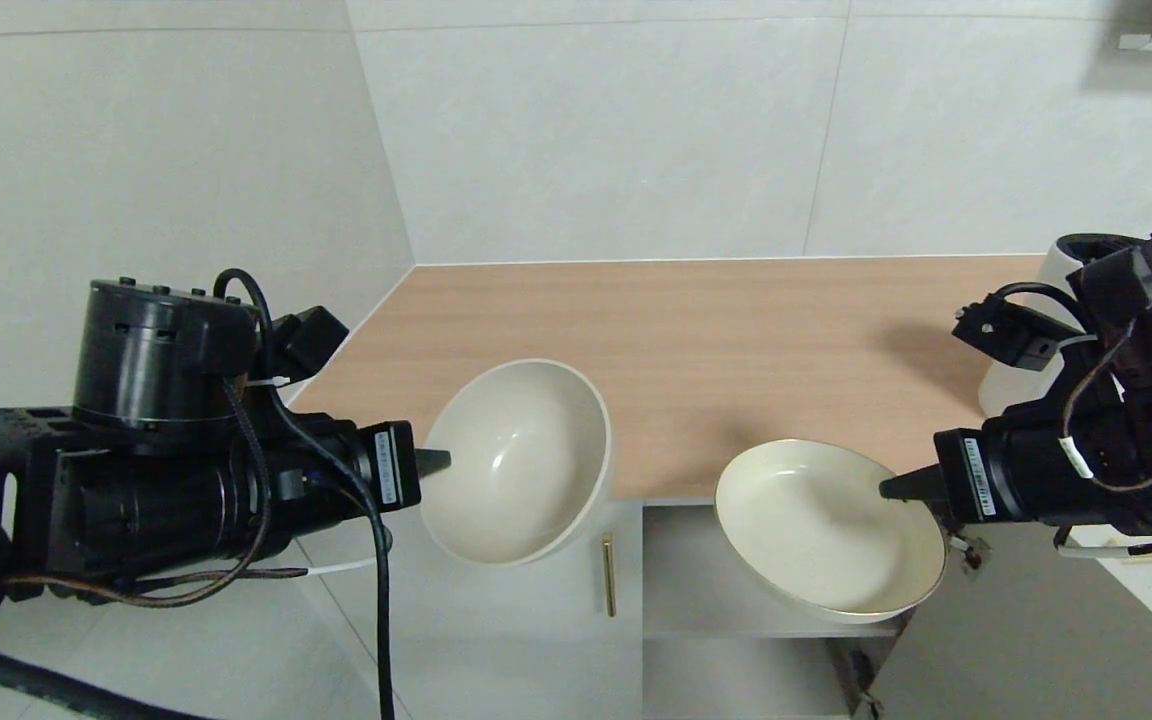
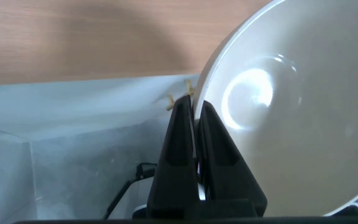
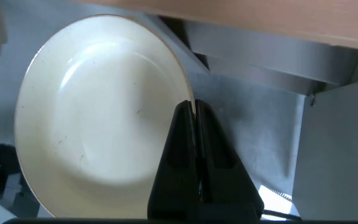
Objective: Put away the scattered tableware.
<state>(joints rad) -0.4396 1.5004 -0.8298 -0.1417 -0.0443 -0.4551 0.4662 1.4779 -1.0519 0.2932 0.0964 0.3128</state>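
Two cream dishes, held in air off the front edge of the wooden worktop (image 1: 696, 330).
Left gripper (image 1: 436, 462): jaws clamped on rim of deep cream ceramic bowl (image 1: 516, 460). Right gripper (image 1: 891, 487): jaws clamped on rim of shallow gold-rimmed cream plate (image 1: 816, 525), just above the open grey cabinet shelf (image 1: 676, 570); right arm nearer.

From the left wrist you get only part of the bowl (image 2: 303, 112): past the left fingers (image 2: 180, 155) it runs off the picture, and the stretch of rim pinched between them is covered. From the right wrist, the plate (image 3: 98, 124) is cut off at the picture's edge beside the right fingers (image 3: 179, 162), which hide the rim where they grip. In the head view you cannot separate either pair of fingers. Behind the right fingers, the arm covers most of a white vessel (image 1: 1011, 390); what it is, you cannot tell. Below them, the plate hides part of the open cabinet compartment (image 1: 676, 570).
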